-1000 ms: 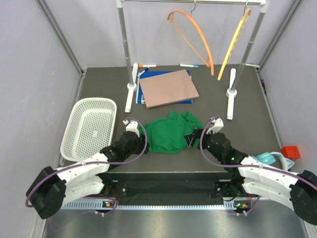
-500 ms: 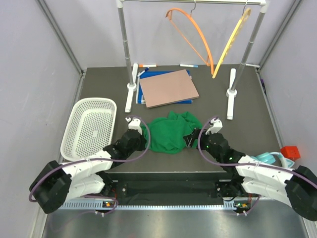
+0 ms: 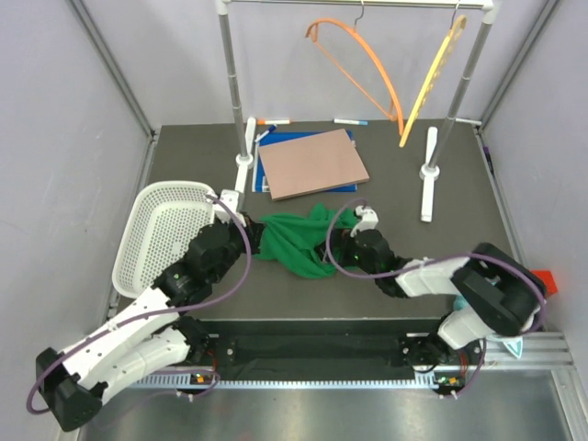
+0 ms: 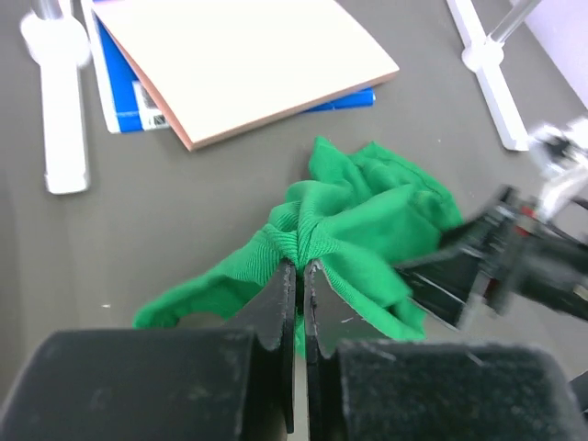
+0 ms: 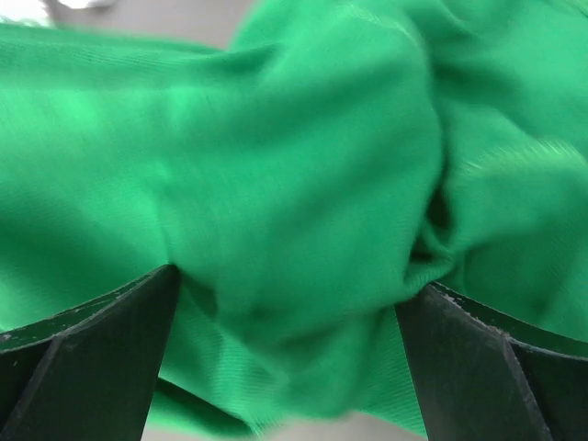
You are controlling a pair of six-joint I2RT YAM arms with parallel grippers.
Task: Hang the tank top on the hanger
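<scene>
The bright green tank top (image 3: 296,241) lies crumpled on the dark table in front of both arms. My left gripper (image 3: 250,241) is at its left edge, shut on a pinched fold of the tank top (image 4: 367,211), with the fingertips (image 4: 300,266) closed over ribbed cloth. My right gripper (image 3: 335,250) presses into the right side. Its fingers (image 5: 92,349) stand wide open with the tank top (image 5: 276,165) bulging between them, not clamped. The orange hanger (image 3: 367,69) hangs by its hook from the rack bar at the back.
A yellower hanger (image 3: 432,78) hangs right of the orange one. The rack's white feet (image 3: 428,184) stand on the table. A pinkish board (image 3: 312,163) lies on a blue book behind the garment. A white basket (image 3: 156,241) sits at the left.
My left gripper has shut on the tank top's left edge and lifted it. The right arm has reached forward and left into the cloth. The hangers swing a little.
</scene>
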